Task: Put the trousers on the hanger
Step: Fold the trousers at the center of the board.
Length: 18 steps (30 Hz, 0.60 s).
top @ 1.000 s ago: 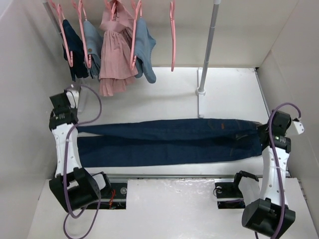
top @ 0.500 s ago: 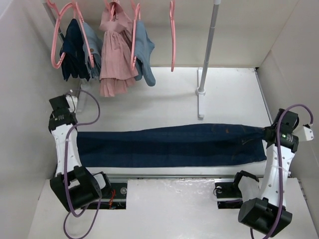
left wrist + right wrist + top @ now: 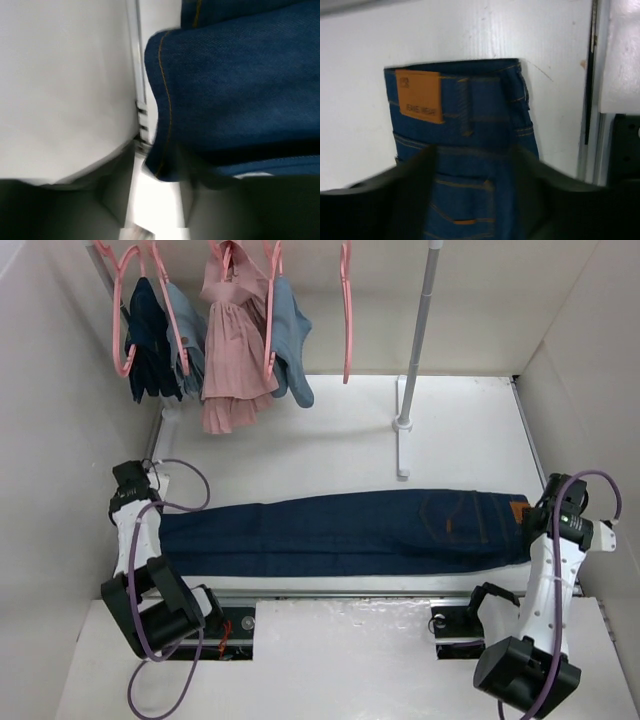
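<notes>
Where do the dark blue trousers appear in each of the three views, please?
Top external: the trousers lie flat across the table, waist to the right.
Left wrist: their hem end fills the right side.
Right wrist: their waist end is in the middle.
Shared landmark: the tan waistband patch, seen in the top and right wrist views only.

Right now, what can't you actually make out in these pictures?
Left wrist view: the left gripper is a dark blur, so its hold on the jeans is unclear.
Right wrist view: the small corner mark on the tan patch is too blurred to read.
Top view: the empty hanger has its hook cut off by the top edge.
</notes>
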### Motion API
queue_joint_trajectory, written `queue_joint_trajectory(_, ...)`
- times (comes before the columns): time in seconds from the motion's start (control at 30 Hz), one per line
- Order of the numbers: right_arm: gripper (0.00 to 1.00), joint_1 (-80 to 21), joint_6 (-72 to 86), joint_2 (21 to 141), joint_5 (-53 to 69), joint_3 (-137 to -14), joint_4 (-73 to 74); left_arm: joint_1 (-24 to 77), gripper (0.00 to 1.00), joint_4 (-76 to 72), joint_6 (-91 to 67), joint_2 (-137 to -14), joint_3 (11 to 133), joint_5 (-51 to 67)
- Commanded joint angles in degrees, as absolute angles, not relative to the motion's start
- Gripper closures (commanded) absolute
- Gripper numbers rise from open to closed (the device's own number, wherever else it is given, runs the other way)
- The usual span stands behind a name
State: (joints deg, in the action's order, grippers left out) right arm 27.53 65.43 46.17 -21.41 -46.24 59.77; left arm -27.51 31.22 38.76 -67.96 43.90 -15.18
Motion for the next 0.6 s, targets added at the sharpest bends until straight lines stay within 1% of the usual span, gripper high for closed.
queue_joint_trajectory(0.0,0.24,29.5,69.3,46.3,-24.5,-46.0,62.4,-30.1,0.60,28.3,41.7,-68.2,43.1,-18.5)
queue_joint_trajectory(0.07,0.12,30.1,69.3,47.0,-26.1,-47.7,62.4,-31.5,0.43,28.3,43.0,-68.7,43.7,-19.1)
queue_joint_trajectory(0.1,0.11,30.1,69.3,48.4,-26.1,-48.6,62.4,-32.0,0.35,28.3,43.7,-68.7,44.5,-19.1)
queue_joint_trajectory(0.13,0.11,30.1,68.8,48.9,-27.1,-49.7,62.4,-32.8,0.32,28.8,43.7,-69.3,45.5,-18.5)
queue_joint_trajectory(0.17,0.11,30.1,67.1,49.5,-27.1,-52.2,61.9,-32.8,0.32,29.9,43.7,-69.3,46.7,-18.5)
queue_joint_trajectory(0.2,0.11,30.1,63.8,50.5,-26.0,-53.5,57.6,-32.8,0.32,30.6,43.7,-69.3,50.0,-17.5)
queue_joint_trajectory(0.23,0.13,30.1,56.7,51.1,-24.4,-54.7,55.1,-32.8,0.31,31.5,43.7,-69.3,51.9,-16.4)
queue_joint_trajectory(0.27,0.19,29.0,53.7,52.5,-22.2,-57.2,52.6,-32.8,0.31,34.6,42.6,-69.8,56.3,-12.5)
queue_joint_trajectory(0.33,0.22,25.2,50.5,53.5,-23.8,-59.1,51.3,-32.8,0.31,38.7,42.1,-70.5,60.7,-6.6)
queue_joint_trajectory(0.37,0.24,22.8,49.2,54.1,-24.9,-59.2,50.5,-31.9,0.31,40.5,41.0,-70.5,62.3,-1.5)
queue_joint_trajectory(0.4,0.24,16.9,48.1,54.9,-26.7,-59.8,50.0,-31.0,0.31,41.7,39.9,-71.1,63.3,0.2)
queue_joint_trajectory(0.43,0.24,13.7,47.5,57.5,-27.9,-59.9,50.0,-29.9,0.32,41.7,38.7,-71.1,63.3,1.3)
queue_joint_trajectory(0.5,0.24,6.5,47.5,60.5,-28.9,-59.3,51.1,-25.9,0.32,39.7,35.3,-72.6,60.7,0.7)
queue_joint_trajectory(0.53,0.26,5.5,47.5,62.0,-28.1,-57.5,51.2,-24.5,0.33,38.0,34.5,-73.1,56.1,-0.8)
queue_joint_trajectory(0.57,0.26,5.5,48.1,64.5,-26.6,-56.2,51.2,-23.4,0.33,36.2,33.6,-74.2,53.2,-2.6)
